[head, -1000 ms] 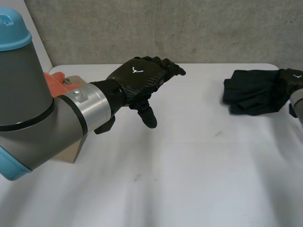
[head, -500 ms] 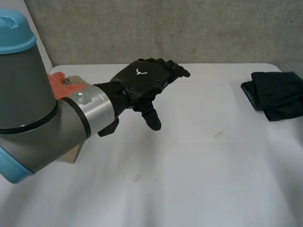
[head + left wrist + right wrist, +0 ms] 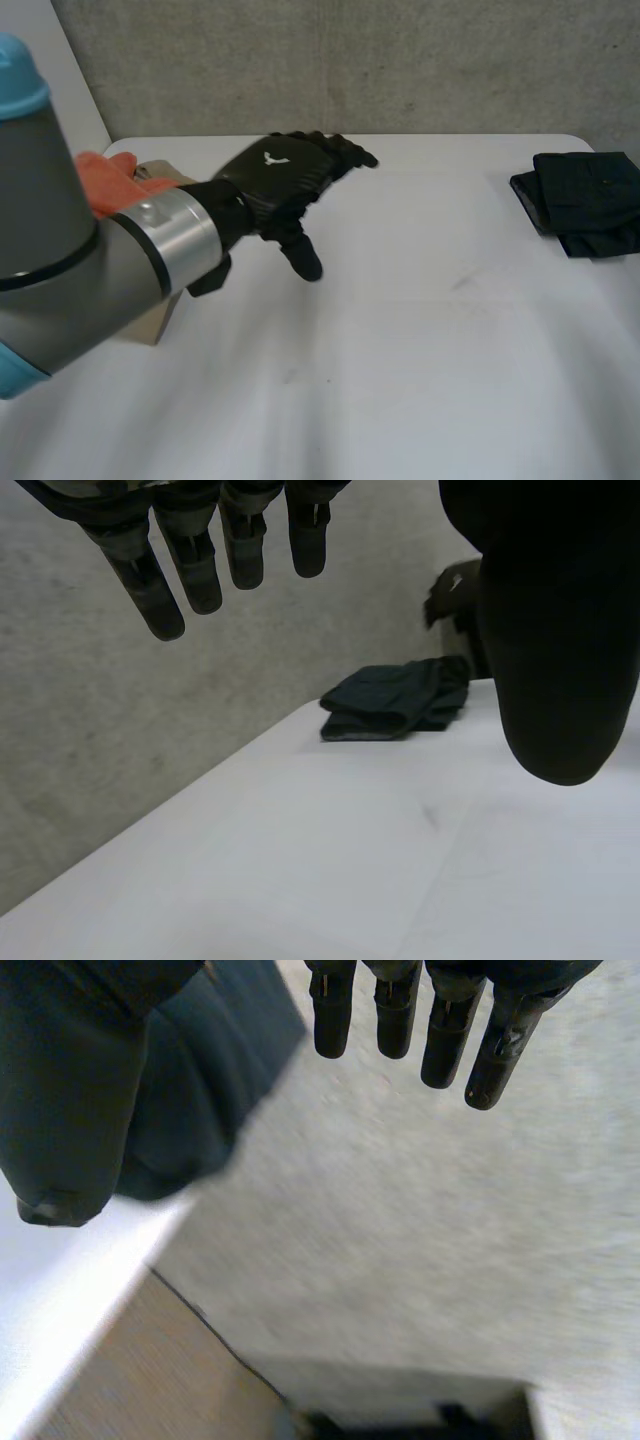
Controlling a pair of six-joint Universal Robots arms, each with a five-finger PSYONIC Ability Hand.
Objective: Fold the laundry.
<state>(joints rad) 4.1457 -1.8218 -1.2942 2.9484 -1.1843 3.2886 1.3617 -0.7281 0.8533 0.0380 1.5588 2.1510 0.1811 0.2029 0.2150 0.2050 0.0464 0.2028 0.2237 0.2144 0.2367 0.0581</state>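
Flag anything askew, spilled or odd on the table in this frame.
Nothing stands out. The dark cloth lies folded near the far right corner of the table, and the left hand hangs open well to the left of it, holding nothing.

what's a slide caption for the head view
Left hand open above the white table, folded dark cloth near its far right edge.

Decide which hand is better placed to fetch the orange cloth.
Left, probably: the orange cloth sits beside the left arm, near the open left hand; the right hand is far off by the dark cloth.
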